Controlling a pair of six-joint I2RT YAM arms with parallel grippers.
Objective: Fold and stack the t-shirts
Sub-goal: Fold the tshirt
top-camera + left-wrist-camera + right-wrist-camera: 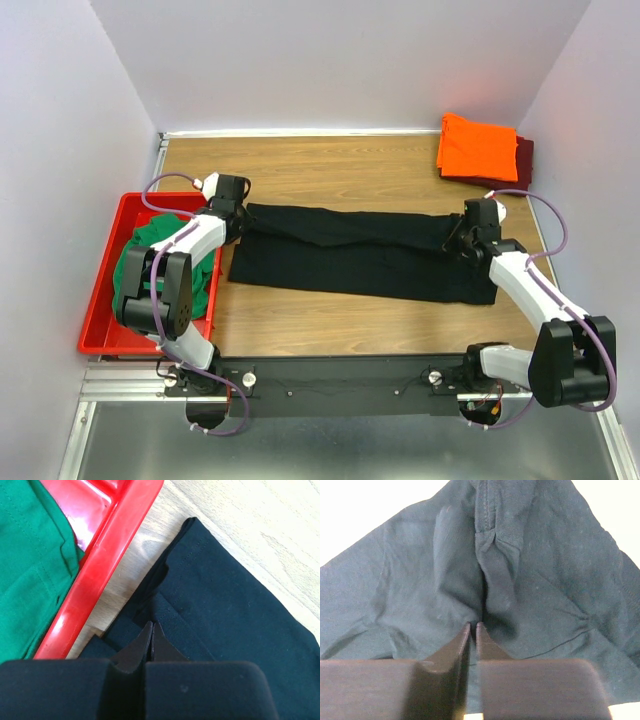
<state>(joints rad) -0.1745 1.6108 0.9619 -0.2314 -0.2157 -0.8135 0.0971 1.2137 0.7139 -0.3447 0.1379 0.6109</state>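
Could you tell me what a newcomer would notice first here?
A long black cloth t-shirt lies stretched across the wooden table, the left gripper and right gripper shut on its ends. A folded bright orange t-shirt tops a dark maroon t-shirt in the far right corner; a red plastic tray at left holds a green t-shirt.

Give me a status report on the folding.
Left gripper shut on black shirt at tray end, right gripper on other end. Shirt stretched across table, folded lengthwise. Orange shirt on maroon shirt far corner, green shirt in tray; nothing blocking.

Black shirt (365, 255) flat; orange (477, 147) atop maroon (525, 160); green (135, 250) bunched
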